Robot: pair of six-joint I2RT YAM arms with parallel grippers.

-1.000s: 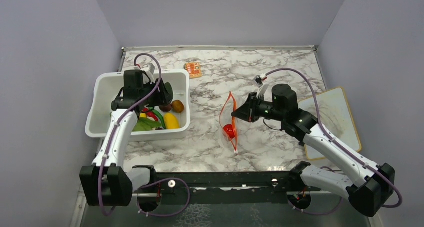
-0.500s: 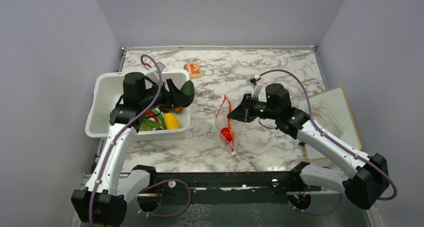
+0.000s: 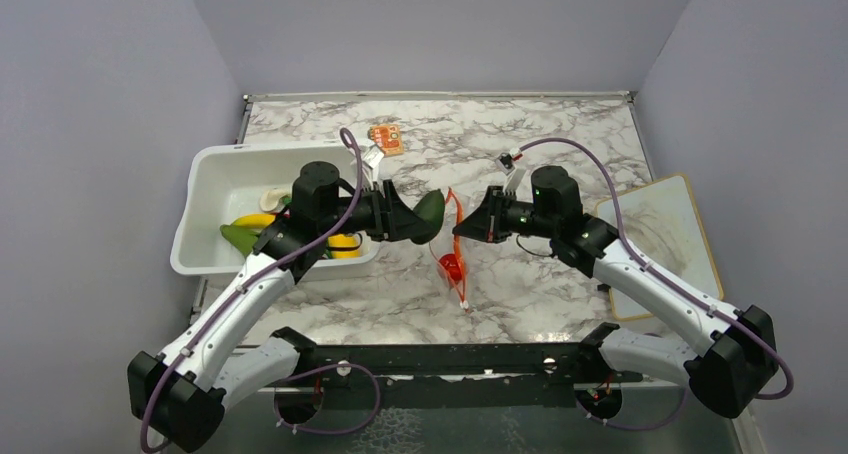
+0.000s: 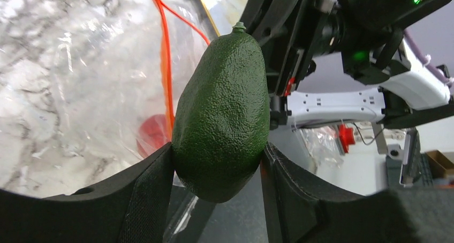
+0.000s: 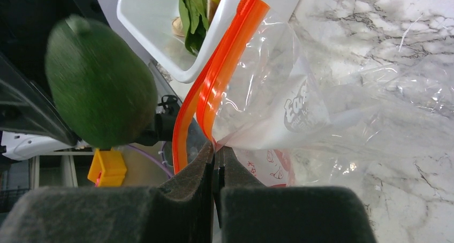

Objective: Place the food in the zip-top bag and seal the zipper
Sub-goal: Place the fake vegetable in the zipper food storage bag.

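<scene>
My left claw point(image 3: 418, 220) is clenched on a green avocado point(image 4: 222, 109), one finger pressed to each flank, the stalk end pointing away from my wrist. It hangs in the air just beside the mouth of the zip-top bag point(image 5: 300, 109), not yet inside; whether it touches the plastic I cannot tell. My right claw point(image 5: 214, 160) is pinched tight on the bag's edge just below the zipper point(image 5: 227, 61), holding that side up off the counter point(image 3: 560, 144). The two orange-red strips part a little to make a narrow opening. From overhead my two claws face each other with the bag's mouth between them. A red label is printed on the bag. Behind my left arm sits a white tub point(image 3: 215, 174) with a yellow banana point(image 3: 252, 220) and a green leafy piece point(image 3: 238, 238) in it. Another yellow piece point(image 3: 344, 245) sits by its near right corner. A small orange waffle-like piece point(image 3: 386, 138) lies on the counter beyond the tub, and a white board point(image 3: 665, 224) rests at the right edge
</scene>
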